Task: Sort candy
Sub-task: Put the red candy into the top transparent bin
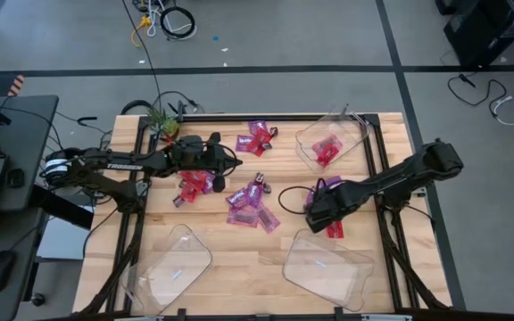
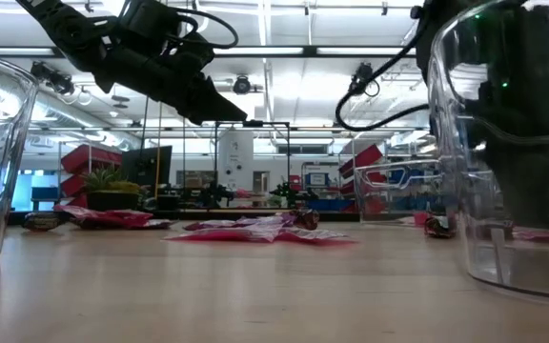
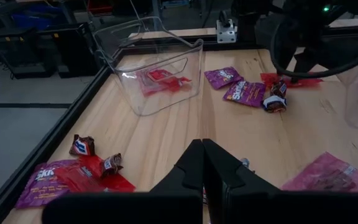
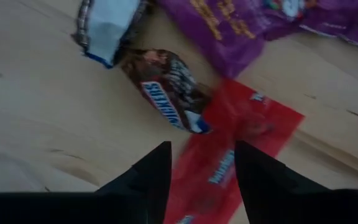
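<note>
Right gripper [image 4: 197,163] low over the table's right side, fingers parted and holding nothing, straddling a red packet [image 4: 229,165] beside a small brown wrapped piece [image 4: 169,93] and a purple packet [image 4: 229,31]. Left gripper [image 3: 202,155] closed and empty, raised above the table. Remaining candy [image 1: 250,203] scattered mid-table; some red packets sit in the far clear tray [image 1: 351,134].

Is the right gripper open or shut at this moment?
Open. In its wrist view the right gripper shows a clear gap between its dark fingers, poised over a red packet lying on the table, nothing clamped.
</note>
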